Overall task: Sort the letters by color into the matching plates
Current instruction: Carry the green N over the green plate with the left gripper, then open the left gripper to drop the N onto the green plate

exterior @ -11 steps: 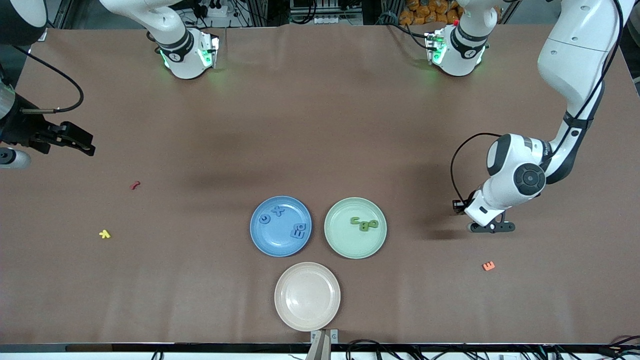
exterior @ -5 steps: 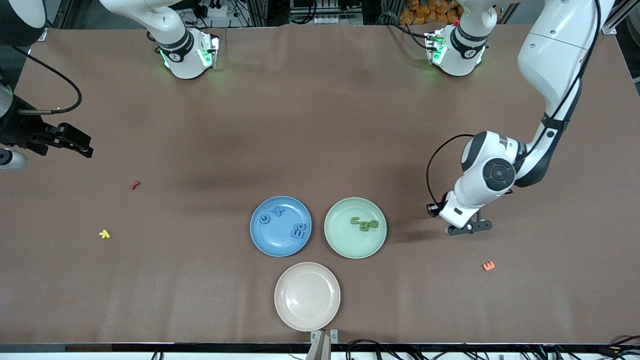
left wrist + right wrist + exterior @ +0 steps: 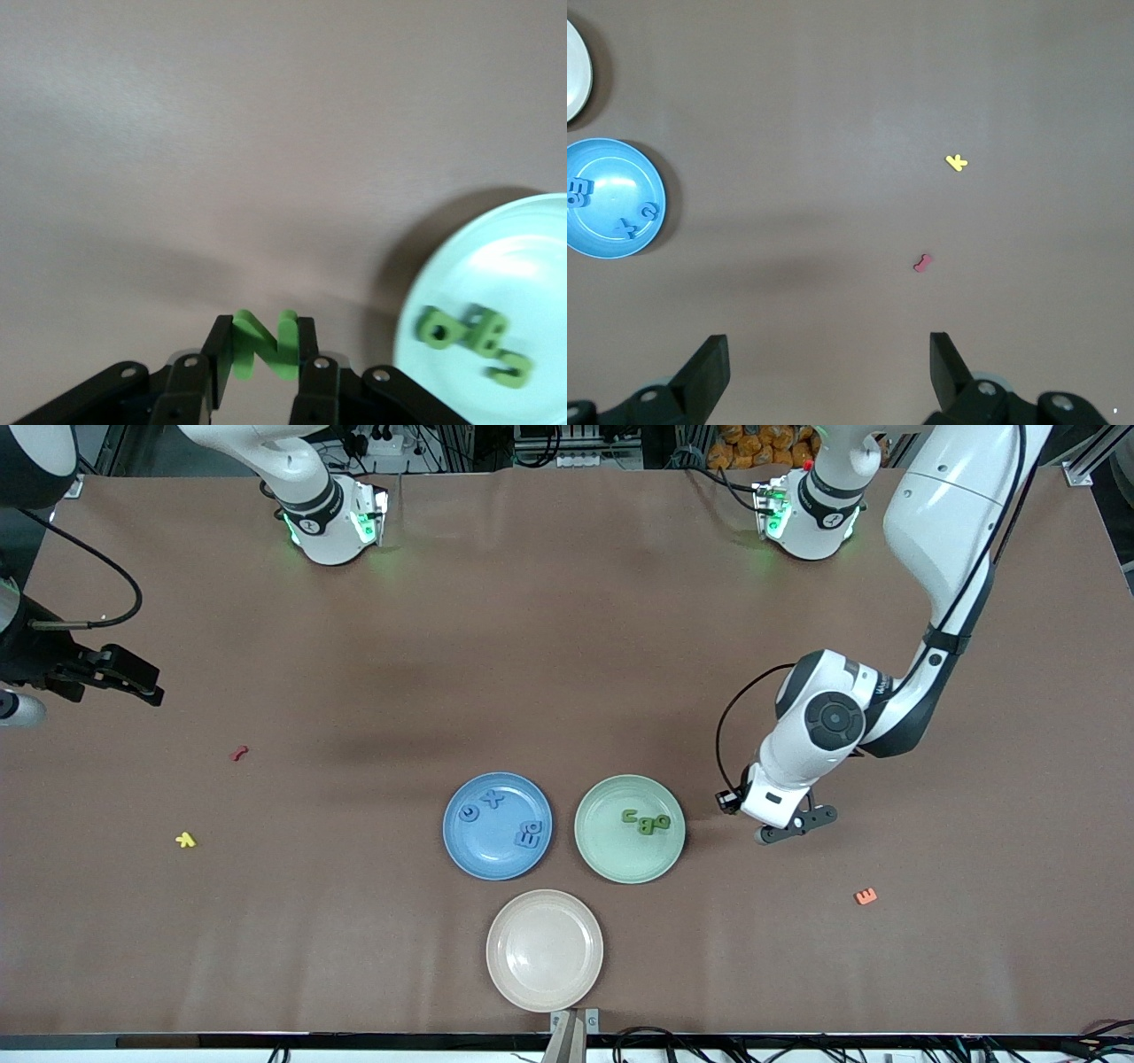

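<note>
The left end effector (image 3: 263,354), grasping a green letter N (image 3: 264,343) beside the green plate (image 3: 592,841), may release short; the right end effector (image 3: 828,372) waits released.

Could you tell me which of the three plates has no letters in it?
The beige plate, nearest the front camera; the blue plate and the green plate each hold letters.

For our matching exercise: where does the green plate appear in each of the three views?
Front view: the green plate lies beside the blue plate, toward the left arm's end of the table.
Left wrist view: its rim shows at the picture's edge, three green letters inside.
Right wrist view: not in it.
Shared landmark: the green letters.
</note>
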### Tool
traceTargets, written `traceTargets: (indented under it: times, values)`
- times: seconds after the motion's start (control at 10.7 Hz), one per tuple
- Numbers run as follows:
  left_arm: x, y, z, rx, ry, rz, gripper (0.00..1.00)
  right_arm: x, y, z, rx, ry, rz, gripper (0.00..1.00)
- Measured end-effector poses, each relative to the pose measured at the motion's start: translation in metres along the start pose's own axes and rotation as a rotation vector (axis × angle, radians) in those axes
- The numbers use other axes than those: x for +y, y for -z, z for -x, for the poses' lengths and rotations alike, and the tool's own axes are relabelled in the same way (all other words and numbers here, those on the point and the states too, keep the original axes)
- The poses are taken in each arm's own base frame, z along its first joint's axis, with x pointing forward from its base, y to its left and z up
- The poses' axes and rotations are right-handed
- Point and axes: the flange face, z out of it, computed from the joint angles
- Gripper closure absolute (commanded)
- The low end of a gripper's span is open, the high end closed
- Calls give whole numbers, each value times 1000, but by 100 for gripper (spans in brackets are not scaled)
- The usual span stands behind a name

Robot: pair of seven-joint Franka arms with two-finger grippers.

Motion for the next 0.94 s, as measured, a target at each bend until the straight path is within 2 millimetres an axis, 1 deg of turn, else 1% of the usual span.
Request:
traceTargets:
  times: [0.09, 0.28, 0.47, 0.65, 0.84, 0.94]
  values:
    - [15, 5, 4, 3, 32, 18, 100, 0, 0, 0, 0, 1, -1, 0]
    - [51, 9, 20, -7, 80, 57, 100, -2, 0, 0, 0, 5, -3, 0]
    - [90, 2, 46, -23, 151, 73, 100, 0, 0, 0, 1, 2, -4, 0]
    - [125, -1, 66, -27, 191, 95, 100, -2, 0, -1, 7, 5, -5, 0]
    - [145, -1, 73, -27, 214, 115, 100, -4, 1, -1, 12, 9, -5, 0]
    - [153, -1, 76, -26, 221, 123, 26, -4, 1, -1, 12, 10, -6, 0]
